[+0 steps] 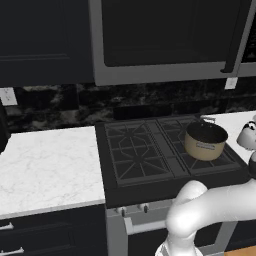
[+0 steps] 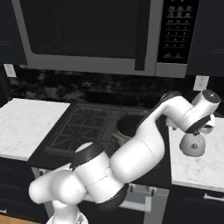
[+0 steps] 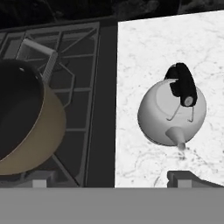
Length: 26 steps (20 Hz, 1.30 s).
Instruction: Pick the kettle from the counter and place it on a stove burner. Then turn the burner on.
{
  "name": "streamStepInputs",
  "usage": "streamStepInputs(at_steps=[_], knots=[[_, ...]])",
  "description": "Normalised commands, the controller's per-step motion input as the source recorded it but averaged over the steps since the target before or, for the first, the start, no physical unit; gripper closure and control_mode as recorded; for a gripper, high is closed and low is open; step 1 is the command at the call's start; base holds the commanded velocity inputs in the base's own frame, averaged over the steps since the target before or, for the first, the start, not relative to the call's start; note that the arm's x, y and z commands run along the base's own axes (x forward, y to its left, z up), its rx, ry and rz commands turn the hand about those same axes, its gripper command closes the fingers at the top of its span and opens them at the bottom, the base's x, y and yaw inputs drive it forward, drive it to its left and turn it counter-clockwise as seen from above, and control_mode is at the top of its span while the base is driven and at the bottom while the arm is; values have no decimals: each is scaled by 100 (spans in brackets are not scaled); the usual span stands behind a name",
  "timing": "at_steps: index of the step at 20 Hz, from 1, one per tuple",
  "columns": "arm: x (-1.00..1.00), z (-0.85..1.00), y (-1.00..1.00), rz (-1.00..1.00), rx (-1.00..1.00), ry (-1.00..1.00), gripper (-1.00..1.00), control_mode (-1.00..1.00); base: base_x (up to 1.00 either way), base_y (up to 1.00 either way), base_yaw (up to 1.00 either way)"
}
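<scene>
The white kettle point(image 3: 171, 114) with its dark handle sits upright on the white marble counter point(image 3: 148, 52), just right of the cooktop, spout pointing toward the hand camera. From the right base it appears as the kettle point(image 2: 192, 145) on the counter point(image 2: 197, 168). My gripper point(image 3: 113, 179) hovers above it, open, its fingertips point(image 3: 187, 177) spread wide with nothing between them; it is also seen as the gripper point(image 2: 200, 130) above and short of the kettle's handle. Free burners point(image 1: 134, 150) lie on the left half of the cooktop point(image 2: 81, 127).
A tan pot point(image 1: 205, 140) with a black inside stands on a right-hand burner, close to the kettle's side of the stove, seen too as the pot point(image 3: 26, 127). Stove knobs point(image 1: 122, 211) line the front panel. A microwave point(image 2: 92, 35) hangs overhead. More counter point(image 1: 45, 165) lies left.
</scene>
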Motion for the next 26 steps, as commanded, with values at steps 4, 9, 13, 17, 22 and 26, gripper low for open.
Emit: streamStepInputs(at_steps=[4, 9, 13, 17, 22, 26], knots=[[21, -33, -28, 0, -7, 4, -100, -100, 0, 0, 0], [16, -29, -8, 0, -11, 13, -100, -100, 0, 0, 0], [22, -20, -15, -5, -5, 0, -100, -100, 0, 0, 0], [17, -10, -19, -5, -1, 0, -100, -100, 0, 0, 0], [33, -9, -42, -8, 0, 0, -100, -100, 0, 0, 0], [40, -8, -15, -5, 0, 2, -100, -100, 0, 0, 0]])
